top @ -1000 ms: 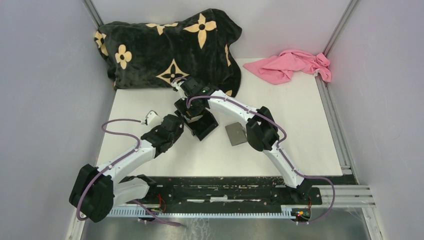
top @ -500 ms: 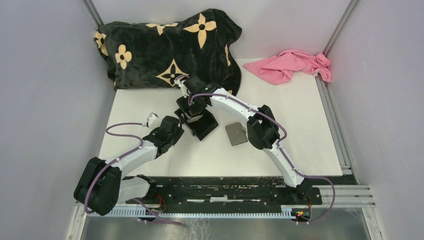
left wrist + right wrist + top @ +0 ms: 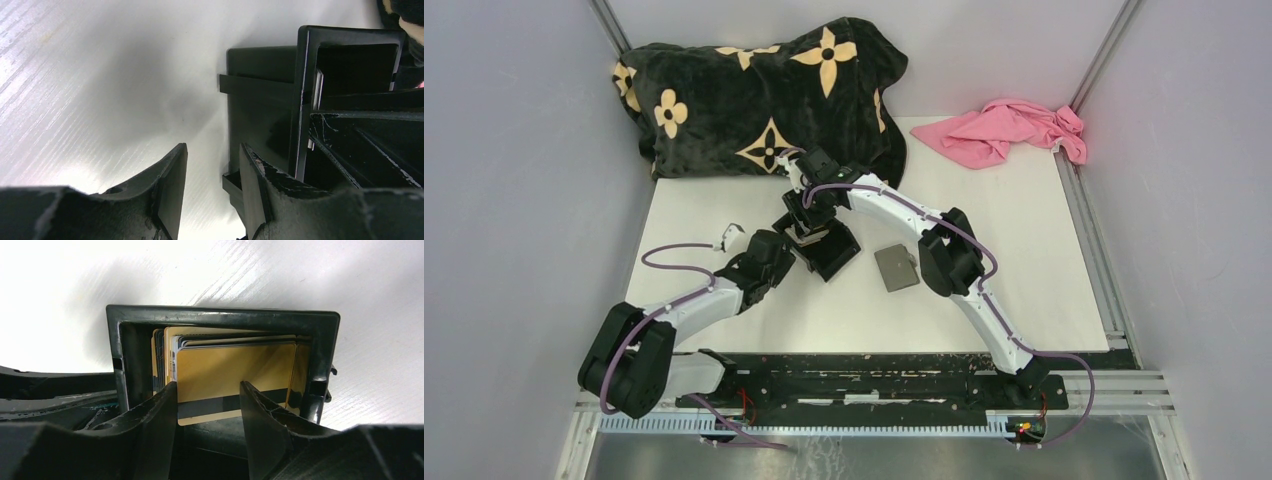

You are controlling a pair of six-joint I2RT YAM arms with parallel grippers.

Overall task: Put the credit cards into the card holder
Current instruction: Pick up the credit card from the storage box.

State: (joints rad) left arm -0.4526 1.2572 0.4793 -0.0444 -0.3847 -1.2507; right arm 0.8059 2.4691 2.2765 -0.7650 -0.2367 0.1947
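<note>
Since the earlier frames, the left arm's elbow had swung right and in toward the middle, and the right wrist had edged a little farther and rightward over the box. At the left, the left claw (image 3: 212,160) sat low over the white table (image 3: 1024,270), its fingers slightly parted with nothing between them, just left of the black box (image 3: 260,115). The box stood near the middle of the table, in front of the flower-patterned black blanket (image 3: 754,90). The right claw (image 3: 209,392) pointed into the box's open mouth, fingers spread. The credit cards (image 3: 235,367) stood stacked inside, a gold one in front and dark and pale edges behind it. I could not tell whether either finger touched that gold card. Just right of the box, the grey card holder (image 3: 896,268) lay flat and closed on the table, beside the right arm's elbow. A pink cloth (image 3: 1009,130) lay crumpled at the far right corner.
</note>
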